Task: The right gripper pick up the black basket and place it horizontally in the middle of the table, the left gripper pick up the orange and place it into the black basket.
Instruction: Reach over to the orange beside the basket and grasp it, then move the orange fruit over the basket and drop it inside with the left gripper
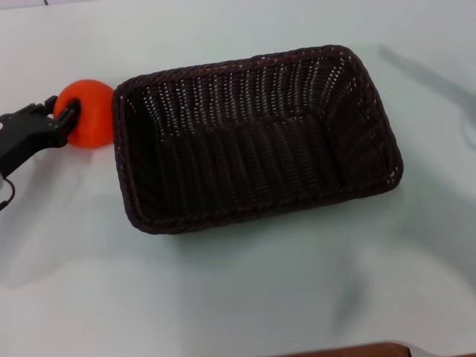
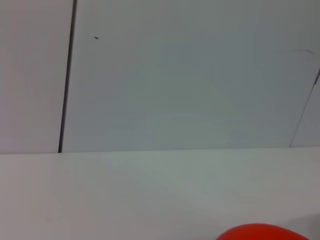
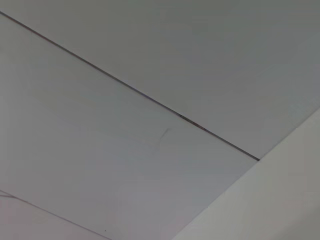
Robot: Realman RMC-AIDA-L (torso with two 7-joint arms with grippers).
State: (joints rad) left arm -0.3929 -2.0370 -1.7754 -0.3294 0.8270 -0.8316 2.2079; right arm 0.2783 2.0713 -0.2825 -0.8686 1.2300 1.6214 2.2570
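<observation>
The black basket (image 1: pixel 256 137) lies lengthwise across the middle of the white table (image 1: pixel 245 290) and holds nothing. The orange (image 1: pixel 88 113) is at the basket's left end, touching or just beside its rim. My left gripper (image 1: pixel 65 117) comes in from the left edge and its black fingers (image 1: pixel 68 115) are closing around the orange. In the left wrist view only the top of the orange (image 2: pixel 262 232) shows at the picture's lower edge. My right gripper is out of view; its wrist view shows only wall panels and a table edge.
A faint shadow (image 1: pixel 428 78) falls on the table at the far right. A brown edge (image 1: pixel 357 349) shows at the front of the table. A wall with panel seams (image 2: pixel 67 75) stands behind the table.
</observation>
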